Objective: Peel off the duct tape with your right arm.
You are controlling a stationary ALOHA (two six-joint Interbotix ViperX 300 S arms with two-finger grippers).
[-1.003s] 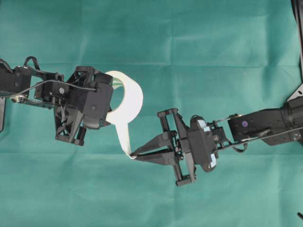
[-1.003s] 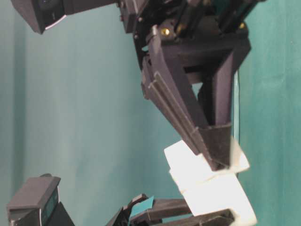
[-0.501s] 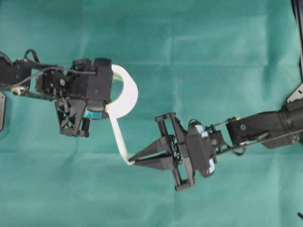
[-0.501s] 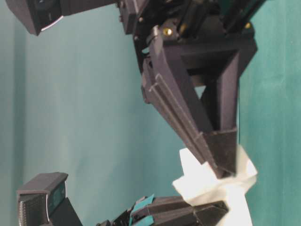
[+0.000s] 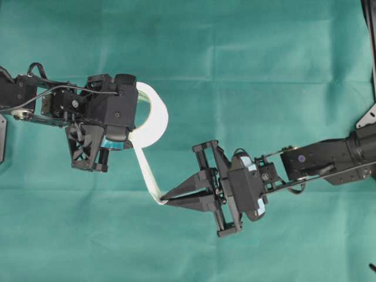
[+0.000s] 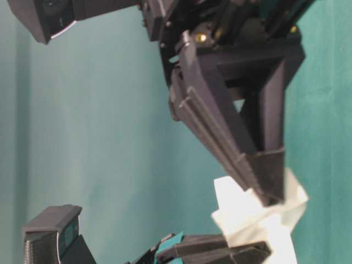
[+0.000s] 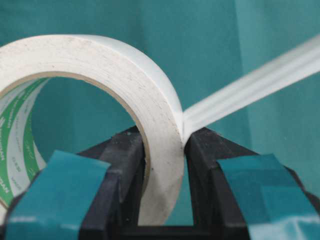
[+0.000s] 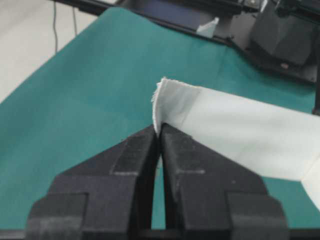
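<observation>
A green cloth covers the desk (image 5: pixel 247 53) from edge to edge, and both arms work above its middle. The left hand (image 5: pixel 126 126) clamps the rim of the duct tape (image 5: pixel 154 114), its two pads closed on the wall of the roll, which hangs left of centre, clear of the cloth. The right hand (image 5: pixel 163 201) has its pointed fingers fully together on the torn free end of the strip (image 8: pixel 167 100), just toward the near edge from the roll. Over the last second the roll has tilted and shifted slightly along with the left hand, and the peeled strip between roll and right hand has narrowed and twisted. That suggests the peel is well started, with tape coming free under tension; a twisted strip may fold and stick to itself.
</observation>
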